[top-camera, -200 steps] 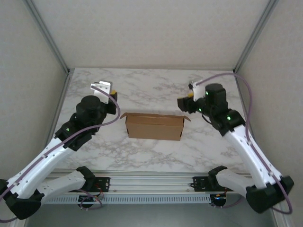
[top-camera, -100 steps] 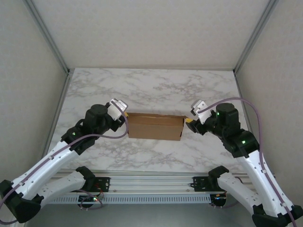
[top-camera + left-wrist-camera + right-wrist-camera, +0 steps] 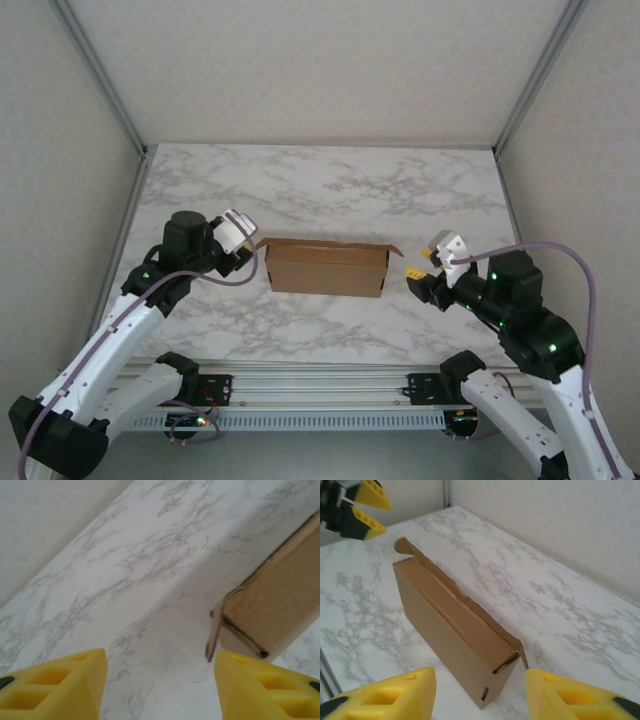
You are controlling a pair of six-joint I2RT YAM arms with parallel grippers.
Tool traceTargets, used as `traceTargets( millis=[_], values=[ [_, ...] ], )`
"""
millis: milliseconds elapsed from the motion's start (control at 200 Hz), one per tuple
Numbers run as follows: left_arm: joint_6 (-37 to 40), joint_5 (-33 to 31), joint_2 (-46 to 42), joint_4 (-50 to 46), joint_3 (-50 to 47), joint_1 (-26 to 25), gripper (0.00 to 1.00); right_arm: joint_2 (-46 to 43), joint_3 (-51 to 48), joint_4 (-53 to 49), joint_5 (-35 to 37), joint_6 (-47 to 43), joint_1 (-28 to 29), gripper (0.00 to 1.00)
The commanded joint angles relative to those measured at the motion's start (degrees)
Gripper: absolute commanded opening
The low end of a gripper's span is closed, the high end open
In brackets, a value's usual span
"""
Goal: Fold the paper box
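The paper box (image 3: 326, 267) sits between the left gripper (image 3: 160, 680) and the right gripper (image 3: 480, 692), both spread empty; a lopsided push would likely skid it or crumple its loose flaps.

Robot test cell in a lab

A marble-patterned table (image 3: 330, 190) is boxed in on three sides by plain white textured panels (image 3: 320, 70) set in bare aluminium posts (image 3: 100, 75). A left arm (image 3: 110, 335) and a right arm (image 3: 530, 320), both white-and-black robot arms, are bolted to a slotted metal rail (image 3: 320, 385) along the table's near edge.
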Motion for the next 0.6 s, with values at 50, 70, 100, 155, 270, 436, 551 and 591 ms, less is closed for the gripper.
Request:
traceTargets(
  millis=[50, 70, 100, 155, 270, 436, 551, 591],
  values=[
    [4.4, 12.9, 1.9, 2.3, -0.6, 3.6, 0.58, -3.3, -2.5, 1.0, -2.9, 3.7, 1.6, 0.51],
    [4.4, 13.8, 2.3, 3.0, -0.8, 4.1, 0.58, -3.6, -2.7, 1.0, -3.0, 3.9, 1.7, 0.51],
    [4.4, 15.5, 3.0, 3.7, -0.8, 4.6, 0.58, -4.2, -3.0, 0.9, -3.2, 3.9, 2.1, 0.51],
    [4.6, 18.7, 4.8, 4.1, 0.0, 5.4, 0.57, -5.0, -3.5, 0.8, -3.0, 3.5, 2.7, 0.51],
    [5.7, 21.6, 8.2, 2.4, 2.6, 5.6, 0.57, -5.9, -4.4, -0.6, -0.4, 1.0, 4.1, 0.52],
    [7.3, 20.5, 9.3, 0.5, 2.9, 5.7, 0.56, -7.5, -5.7, -0.8, 1.6, -0.3, 5.0, 0.53],
    [7.1, 19.2, 8.5, 2.4, 0.9, 5.8, 0.56, -7.6, -6.5, -0.2, 1.4, -0.1, 5.1, 0.53],
    [7.2, 19.0, 8.6, 2.9, 0.4, 5.8, 0.55, -7.6, -6.8, 0.1, 1.4, -0.1, 5.1, 0.53]
  ],
)
